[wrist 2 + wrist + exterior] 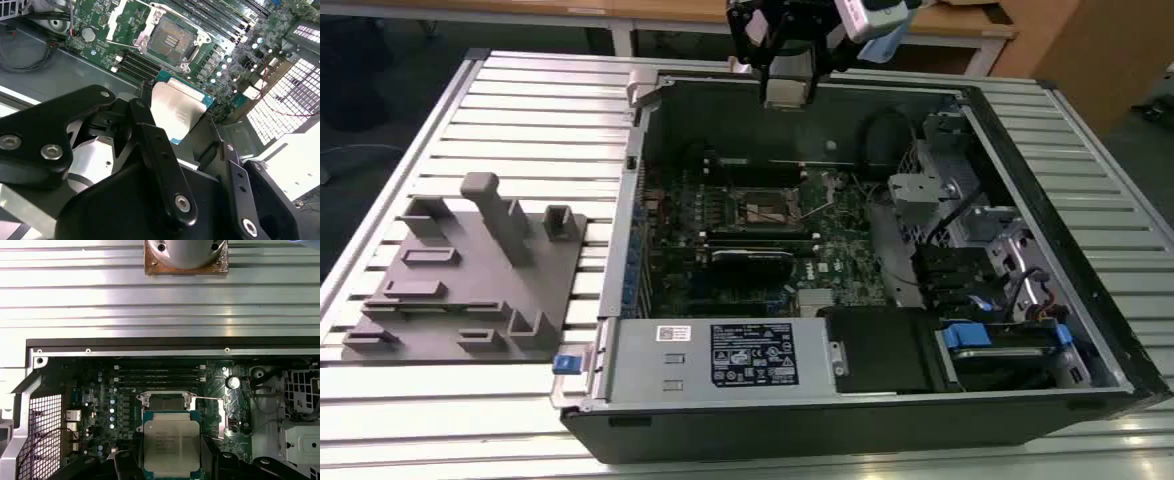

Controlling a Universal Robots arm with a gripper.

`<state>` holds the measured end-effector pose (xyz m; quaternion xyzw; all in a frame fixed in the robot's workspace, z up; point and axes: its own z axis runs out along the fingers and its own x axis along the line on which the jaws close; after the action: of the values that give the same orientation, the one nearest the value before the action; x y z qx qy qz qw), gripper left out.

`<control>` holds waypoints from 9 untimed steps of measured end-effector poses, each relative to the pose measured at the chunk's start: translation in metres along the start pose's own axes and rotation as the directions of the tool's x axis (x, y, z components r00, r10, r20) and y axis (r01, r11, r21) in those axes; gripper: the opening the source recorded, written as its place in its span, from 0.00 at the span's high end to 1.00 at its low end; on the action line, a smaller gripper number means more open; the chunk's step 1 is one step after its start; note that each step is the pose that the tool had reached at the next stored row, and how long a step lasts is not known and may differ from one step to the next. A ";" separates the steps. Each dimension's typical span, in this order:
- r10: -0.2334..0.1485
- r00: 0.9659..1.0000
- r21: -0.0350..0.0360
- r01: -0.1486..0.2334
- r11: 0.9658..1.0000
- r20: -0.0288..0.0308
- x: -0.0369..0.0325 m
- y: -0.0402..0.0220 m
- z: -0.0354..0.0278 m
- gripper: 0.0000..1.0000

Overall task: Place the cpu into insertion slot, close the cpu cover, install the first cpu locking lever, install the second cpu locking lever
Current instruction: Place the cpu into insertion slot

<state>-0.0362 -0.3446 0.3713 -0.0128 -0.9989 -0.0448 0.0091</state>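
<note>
Cpu (171,447) is not yet in its socket; it is up in the claw. A slatted metal table (534,110) carries an open computer case (881,425), lying on its side. A grey plastic fixture tray (467,270) lies beside the case on the exterior view's left. Inside the case lies a green circuit board (854,262). The gripper (783,95) hangs over the case's far rim, well apart from the board. It is closed on the chip, with dark fingers (150,135) clamping opposite edges. The insertion slot (172,40) shows a bare dark centre inside its silvery rim. The cpu cover (112,19) stands swung open just beside it. The chip's dull metal top faces both wrist views.
</note>
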 end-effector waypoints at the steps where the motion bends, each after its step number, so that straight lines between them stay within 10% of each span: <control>1: 0.000 1.000 0.000 0.000 1.000 0.000 0.0000 0.0000 0.0000 0.46; 9: 0.000 1.000 0.000 0.000 1.000 0.000 0.0000 -0.0001 0.0005 0.46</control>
<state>-0.0362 -0.3446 0.3708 -0.0128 -0.9989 -0.0448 0.0091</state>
